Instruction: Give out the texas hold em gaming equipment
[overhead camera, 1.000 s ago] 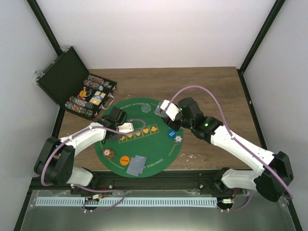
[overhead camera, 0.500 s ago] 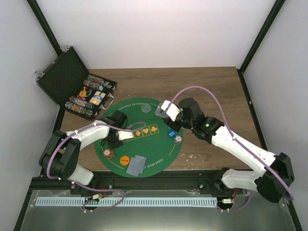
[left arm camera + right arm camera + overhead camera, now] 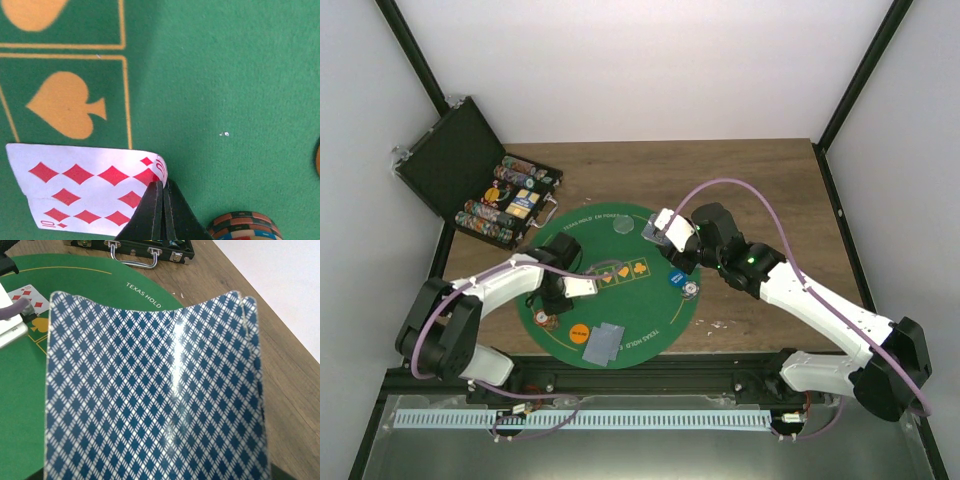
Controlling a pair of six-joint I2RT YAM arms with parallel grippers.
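My left gripper (image 3: 570, 290) is shut on the corner of a ten of diamonds card (image 3: 90, 187), held face up just above the round green mat (image 3: 640, 310); it also shows in the left wrist view (image 3: 162, 186). A brownish chip stack (image 3: 542, 322) stands close beside it. My right gripper (image 3: 665, 232) is shut on a small deck of blue-backed cards (image 3: 155, 390) over the mat's far right; the deck hides its fingers. Two face-down cards (image 3: 604, 342) and an orange disc (image 3: 579, 333) lie at the near edge. Blue (image 3: 676, 278), white (image 3: 690, 289) and clear-grey (image 3: 623, 226) discs lie on the mat.
An open black case (image 3: 510, 205) with rows of chips sits at the far left on the wooden table (image 3: 770, 190). Black frame posts run along both table sides. Orange suit boxes (image 3: 620, 272) cross the mat's middle.
My left gripper has moved nearer and slightly left with the ten of diamonds, toward the chip stack. The right arm has barely moved.
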